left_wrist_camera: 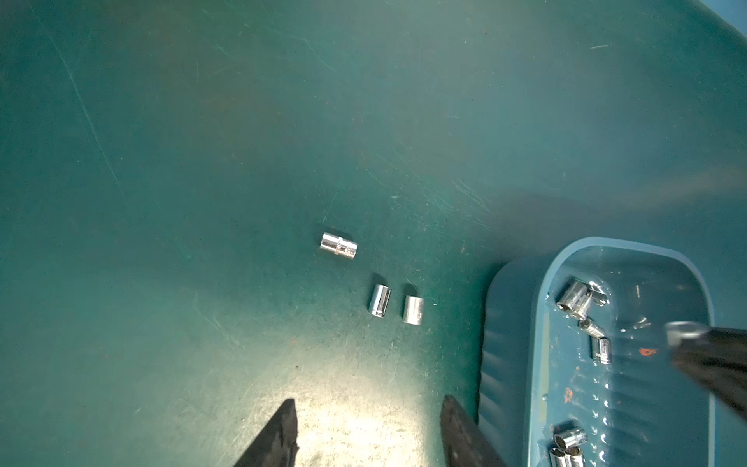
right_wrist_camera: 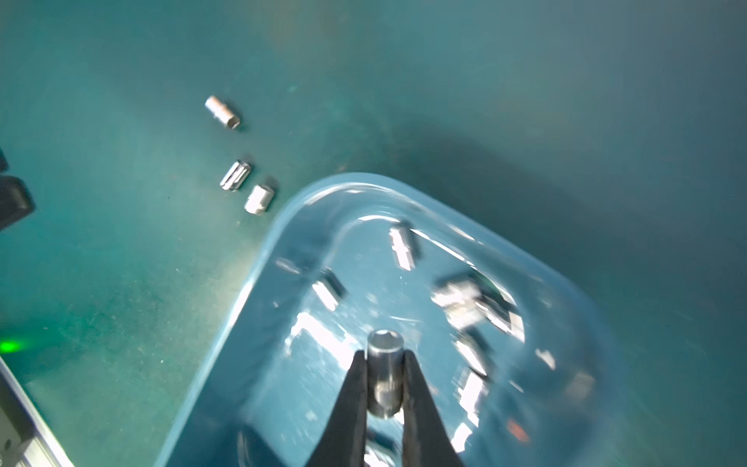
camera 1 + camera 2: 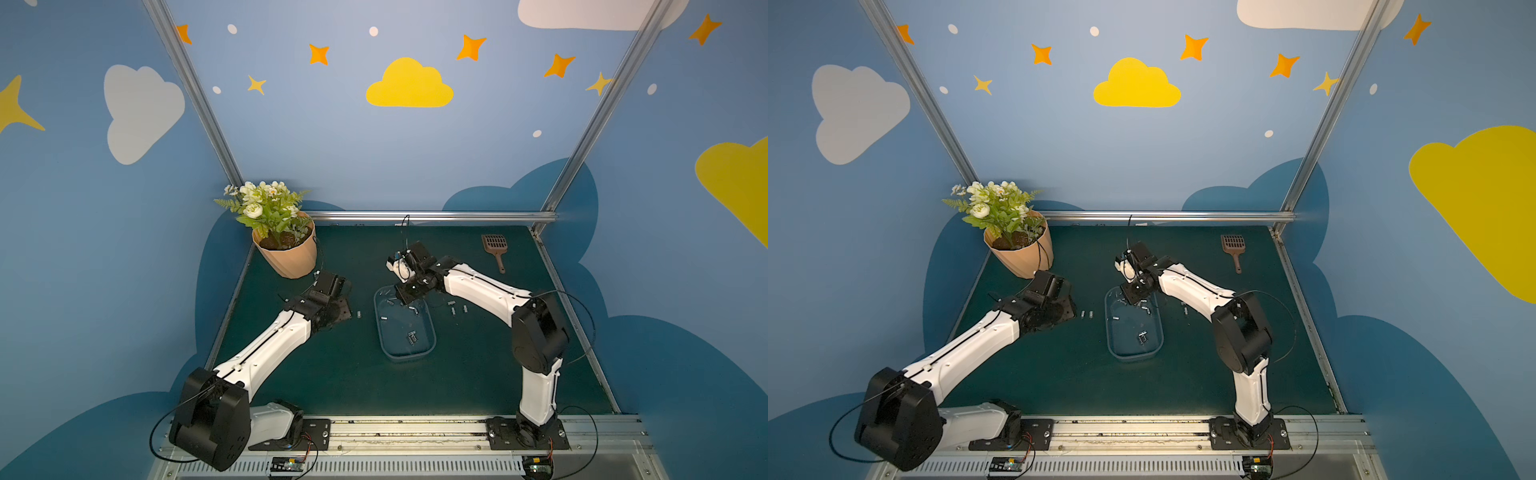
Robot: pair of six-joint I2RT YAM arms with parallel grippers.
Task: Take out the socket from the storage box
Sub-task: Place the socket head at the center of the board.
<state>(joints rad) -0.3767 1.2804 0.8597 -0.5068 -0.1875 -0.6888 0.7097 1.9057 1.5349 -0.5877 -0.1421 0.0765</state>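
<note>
The storage box (image 3: 405, 356) (image 3: 1133, 356), a see-through bluish tub, lies mid-mat and holds several loose chrome sockets (image 3: 411, 337) (image 1: 572, 299). My right gripper (image 2: 385, 356) (image 3: 404, 297) hangs over the box's far end, shut on one socket (image 2: 384, 376) that sits between its fingers, clear of the box floor. The same held socket (image 1: 683, 331) shows from the left wrist view. My left gripper (image 1: 368, 402) (image 3: 345, 308) is open with nothing in it, low over the mat to the left of the box (image 1: 539, 323).
Three sockets (image 1: 338, 246) (image 1: 380, 301) (image 1: 413, 309) lie on the mat left of the box, and a few more sockets (image 3: 454, 309) lie right of it. A peach flowerpot (image 3: 286, 257) stands back left. A brown slotted scoop (image 3: 494, 249) lies back right.
</note>
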